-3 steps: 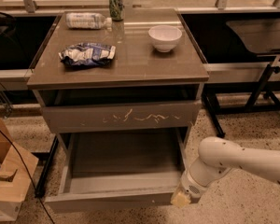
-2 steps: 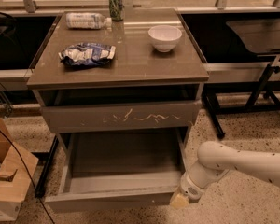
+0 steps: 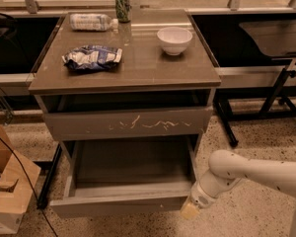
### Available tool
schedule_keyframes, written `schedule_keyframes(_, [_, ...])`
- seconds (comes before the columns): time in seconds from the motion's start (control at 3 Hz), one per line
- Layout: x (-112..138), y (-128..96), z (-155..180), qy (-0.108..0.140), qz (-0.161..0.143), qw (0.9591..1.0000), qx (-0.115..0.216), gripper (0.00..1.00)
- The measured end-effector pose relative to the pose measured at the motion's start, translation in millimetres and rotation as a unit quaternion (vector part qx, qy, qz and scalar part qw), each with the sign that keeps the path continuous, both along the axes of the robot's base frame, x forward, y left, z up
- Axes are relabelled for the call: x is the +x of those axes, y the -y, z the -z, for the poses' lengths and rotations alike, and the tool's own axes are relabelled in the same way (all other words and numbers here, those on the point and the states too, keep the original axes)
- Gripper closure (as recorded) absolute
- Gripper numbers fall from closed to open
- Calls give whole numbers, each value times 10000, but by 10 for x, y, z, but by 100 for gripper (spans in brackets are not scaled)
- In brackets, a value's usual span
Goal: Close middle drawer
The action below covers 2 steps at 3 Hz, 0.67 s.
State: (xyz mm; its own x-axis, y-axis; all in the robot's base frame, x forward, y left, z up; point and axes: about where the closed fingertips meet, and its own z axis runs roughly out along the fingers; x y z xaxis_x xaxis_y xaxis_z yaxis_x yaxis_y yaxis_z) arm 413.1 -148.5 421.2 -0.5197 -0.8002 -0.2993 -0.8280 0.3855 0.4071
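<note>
The middle drawer is pulled far out of the cabinet, low in the camera view. Its plain grey-brown front faces me and its bare grey inside is empty. Above it sits the drawer front with pale scratch marks, pushed nearly in. My gripper hangs at the end of the white arm, just beside the right end of the open drawer's front, at about the same height. I cannot tell whether it touches the front.
On the cabinet top lie a white bowl, a crumpled blue chip bag, a plastic bottle on its side and a green can. Cardboard boxes and a cable are at the left. A black stand's legs are at the right.
My gripper has shifted very slightly left toward the right end of the open drawer's front. The drawer has moved slightly further into the cabinet.
</note>
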Motion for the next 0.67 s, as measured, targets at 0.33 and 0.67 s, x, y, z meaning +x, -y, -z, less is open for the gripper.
schedule_keyframes(0.33, [263, 6, 6, 174, -10, 9998, 23, 100])
schedule_keyframes(0.67, [596, -123, 2, 394, -343, 9986, 60, 100])
